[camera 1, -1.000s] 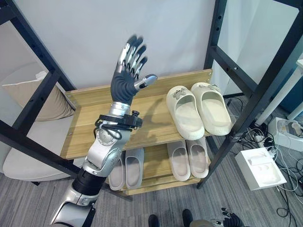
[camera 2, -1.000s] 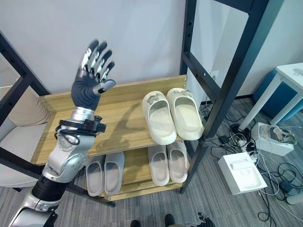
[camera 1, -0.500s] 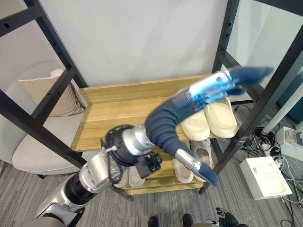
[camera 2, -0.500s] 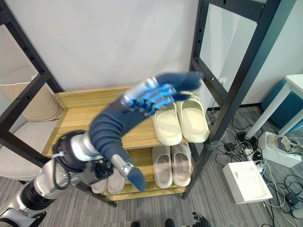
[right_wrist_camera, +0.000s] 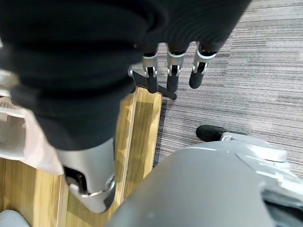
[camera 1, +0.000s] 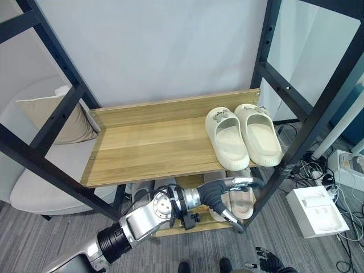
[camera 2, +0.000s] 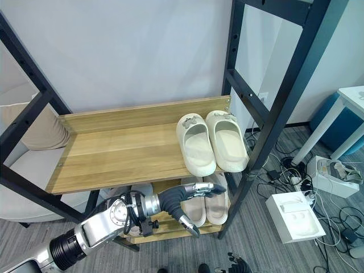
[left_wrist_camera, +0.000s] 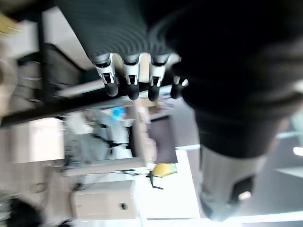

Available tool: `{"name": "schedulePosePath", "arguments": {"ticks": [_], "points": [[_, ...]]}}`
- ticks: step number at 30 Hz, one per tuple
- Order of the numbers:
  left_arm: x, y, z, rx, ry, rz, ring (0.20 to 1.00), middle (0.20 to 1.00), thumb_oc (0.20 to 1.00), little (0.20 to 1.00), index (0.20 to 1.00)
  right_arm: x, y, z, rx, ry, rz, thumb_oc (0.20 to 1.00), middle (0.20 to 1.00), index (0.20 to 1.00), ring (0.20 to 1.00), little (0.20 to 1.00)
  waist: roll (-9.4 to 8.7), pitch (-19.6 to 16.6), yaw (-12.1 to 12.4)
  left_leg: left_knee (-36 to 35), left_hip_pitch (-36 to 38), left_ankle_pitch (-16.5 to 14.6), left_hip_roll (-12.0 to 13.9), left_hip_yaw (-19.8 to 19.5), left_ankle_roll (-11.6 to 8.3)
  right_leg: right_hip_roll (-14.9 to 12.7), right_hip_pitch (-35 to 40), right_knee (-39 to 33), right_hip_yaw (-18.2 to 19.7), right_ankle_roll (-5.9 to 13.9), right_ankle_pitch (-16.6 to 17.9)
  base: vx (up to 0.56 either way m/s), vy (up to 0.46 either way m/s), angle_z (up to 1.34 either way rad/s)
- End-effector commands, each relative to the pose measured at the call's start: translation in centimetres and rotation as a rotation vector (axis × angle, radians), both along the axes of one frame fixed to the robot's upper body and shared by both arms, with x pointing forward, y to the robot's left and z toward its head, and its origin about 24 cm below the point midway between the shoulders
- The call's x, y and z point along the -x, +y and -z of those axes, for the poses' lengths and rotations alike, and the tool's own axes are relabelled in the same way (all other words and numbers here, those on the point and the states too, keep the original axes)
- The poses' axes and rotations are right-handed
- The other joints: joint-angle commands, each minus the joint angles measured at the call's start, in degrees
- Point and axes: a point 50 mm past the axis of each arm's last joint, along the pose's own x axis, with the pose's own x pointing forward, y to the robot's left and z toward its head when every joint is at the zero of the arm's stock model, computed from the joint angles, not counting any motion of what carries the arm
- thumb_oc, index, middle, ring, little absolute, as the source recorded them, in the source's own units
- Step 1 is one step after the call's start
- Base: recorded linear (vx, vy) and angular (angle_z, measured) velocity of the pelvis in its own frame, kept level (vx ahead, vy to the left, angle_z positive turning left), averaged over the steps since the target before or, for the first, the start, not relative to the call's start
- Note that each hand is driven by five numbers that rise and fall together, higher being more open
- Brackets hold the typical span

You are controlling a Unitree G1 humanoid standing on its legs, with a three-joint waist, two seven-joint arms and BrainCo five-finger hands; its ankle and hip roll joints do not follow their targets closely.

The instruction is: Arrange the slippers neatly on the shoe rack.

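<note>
On the upper wooden shelf [camera 1: 148,142] of the shoe rack [camera 1: 267,68], in the left eye view, a pair of cream slippers [camera 1: 243,136] sits side by side at the right end, toes toward the back wall. Below it, the left hand [camera 1: 227,190] extends under the shelf edge at the level of the lower shelf, fingers straight and spread, thumb angled downward, just above a second pale pair [camera 1: 239,202] on that shelf. A beige cushion [camera 1: 68,119] lies on a seat left of the rack. A white box [camera 1: 315,210] lies on the grey floor to the right.

In the right eye view, the left hand [camera 2: 196,190] reaches across the front of the lower pair [camera 2: 207,205]; whether it touches them cannot be determined. Grey slippers [camera 2: 133,227] are partly hidden behind the forearm.

In the left wrist view, the left hand's fingers [left_wrist_camera: 130,80] are extended and hold nothing.

In the right wrist view, the right hand [right_wrist_camera: 170,71] hangs over grey carpet beside a wooden board [right_wrist_camera: 137,137], fingers relaxed, holding nothing.
</note>
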Motion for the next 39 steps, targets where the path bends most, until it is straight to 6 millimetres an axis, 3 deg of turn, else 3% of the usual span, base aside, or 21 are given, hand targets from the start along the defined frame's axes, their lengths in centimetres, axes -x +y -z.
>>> {"name": "schedulePosePath", "arguments": {"ticks": [1,2,5,6,9,13,17,24,29,35,39], "points": [[-0.3,1.5,1.7,-0.082,-0.031,-0.047,1.0,1.0,1.0,1.0,1.0,-1.8,1.0,-0.4,-0.02,-0.069,-0.01,1.0,1.0,1.0,1.0,1.0,-2.99,1.9,0.7,-0.1,2.6,-3.9,1.8,-1.1,-2.2,-2.9,1.9,0.0,-0.3,4.09,-5.3,0.0,0.0,0.0],[-0.3,1.5,1.7,-0.082,-0.031,-0.047,1.0,1.0,1.0,1.0,1.0,-1.7,1.0,-0.4,-0.02,-0.068,-0.01,1.0,1.0,1.0,1.0,1.0,-2.98,1.9,0.7,-0.1,2.6,-3.9,1.8,-1.1,-2.2,-2.9,1.9,0.0,-0.3,4.09,-5.3,0.0,0.0,0.0],[0.3,3.9,5.6,-0.202,0.077,-0.144,1.0,1.0,1.0,1.0,1.0,-1.6,1.0,-0.3,-0.023,-0.053,-0.002,1.0,1.0,1.0,1.0,1.0,-2.83,1.8,1.0,-0.1,2.7,-3.9,1.8,-1.1,-2.18,-2.9,2.0,0.0,-0.2,4.01,-5.4,0.0,0.0,0.0],[0.3,3.9,5.6,-0.201,0.077,-0.144,1.0,1.0,1.0,1.0,1.0,-1.6,1.0,-0.3,-0.023,-0.053,-0.002,1.0,1.0,1.0,1.0,1.0,-2.83,1.8,1.0,-0.1,2.7,-3.9,1.8,-1.1,-2.18,-2.9,2.0,0.0,-0.2,4.01,-5.4,0.0,0.0,0.0],[1.1,7.0,9.7,-0.361,0.15,-0.283,1.0,1.0,1.0,1.0,1.0,-1.3,0.9,-0.1,-0.021,-0.034,0.011,1.0,1.0,1.0,1.0,1.0,-2.74,1.7,1.6,-0.1,2.9,-3.8,2.0,-1.1,-2.21,-2.9,2.2,0.0,-0.3,3.96,-5.4,0.01,0.0,0.0],[2.2,10.1,13.5,-0.451,0.282,-0.504,1.0,1.0,1.0,1.0,1.0,-0.9,0.8,0.2,-0.018,-0.009,0.019,1.0,1.0,1.0,1.0,1.0,-2.72,1.6,2.1,-0.1,3.2,-4.1,2.0,-1.3,-2.2,-2.8,2.6,0.0,-0.7,3.83,-5.8,0.02,-0.001,0.0],[3.3,12.6,15.7,-0.481,0.406,-0.697,1.0,1.0,1.0,1.0,1.0,-0.6,0.4,0.3,-0.01,0.011,0.04,1.0,1.0,1.0,1.0,1.0,-2.71,1.7,2.7,-0.1,3.1,-3.8,2.0,-1.4,-2.18,-2.8,2.6,0.0,-1.1,3.74,-5.7,0.0,0.0,0.0],[5.4,15.7,18.5,-0.543,0.566,-0.938,1.0,1.0,1.0,1.0,1.0,-0.4,-0.2,0.4,0.007,0.026,0.069,1.0,1.0,1.0,1.0,1.0,-2.54,1.7,3.2,-0.1,2.9,-3.5,1.9,-1.9,-2.17,-2.7,2.6,0.0,-1.6,3.6,-5.7,-0.01,0.007,0.03],[7.9,18.6,20.6,-0.595,0.745,-1.187,1.0,1.0,1.0,1.0,1.0,-0.3,-0.7,0.5,0.022,0.036,0.107,1.0,1.0,1.0,1.0,1.0,-2.62,1.7,3.6,-0.1,2.8,-3.3,1.9,-2.1,-2.22,-2.7,2.6,0.0,-1.7,3.45,-5.7,0.0,0.0,0.0],[9.1,20.6,20.9,-0.476,0.882,-1.447,1.0,1.0,1.0,1.0,1.0,0.2,-1.2,0.6,0.035,0.049,0.149,1.0,1.0,1.0,1.0,1.0,-3.06,1.5,3.9,-0.1,3.0,-3.4,1.9,-2.2,-2.33,-2.6,2.8,0.0,-1.8,3.37,-5.8,0.0,0.0,0.0],[8.8,21.1,20.8,-0.422,0.892,-1.539,1.0,1.0,1.0,1.0,1.0,0.4,-1.7,0.6,0.051,0.05,0.174,1.0,1.0,1.0,1.0,1.0,-3.49,1.3,3.9,-0.1,3.2,-3.6,1.9,-2.1,-2.38,-2.7,3.1,0.0,-1.7,3.29,-6.0,0.0,0.0,0.0]]}}
